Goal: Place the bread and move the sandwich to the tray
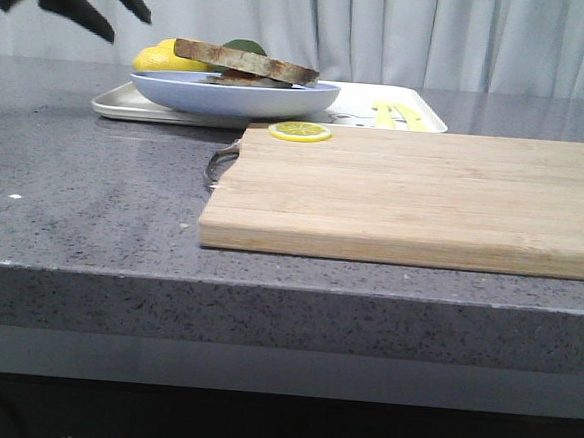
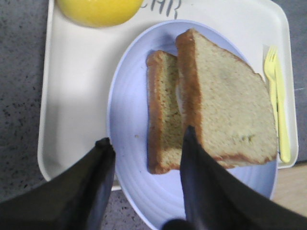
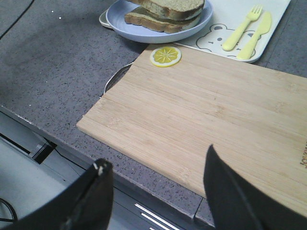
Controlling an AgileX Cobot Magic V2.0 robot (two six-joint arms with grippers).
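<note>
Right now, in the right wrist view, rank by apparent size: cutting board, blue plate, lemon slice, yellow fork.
1. Cutting board, though nearest the camera.
2. Blue plate, partly cropped.
3. Yellow fork and lemon slice: too similar to rank.

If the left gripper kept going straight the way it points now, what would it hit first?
Most likely the sandwich: the open left gripper looks down on the blue plate on the tray, one finger over the top bread slice. Depth is unclear.

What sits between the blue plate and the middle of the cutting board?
A lemon slice lies on the cutting board's far corner, just short of the plate. Beyond it the board is bare wood, clearest in the right wrist view.
</note>
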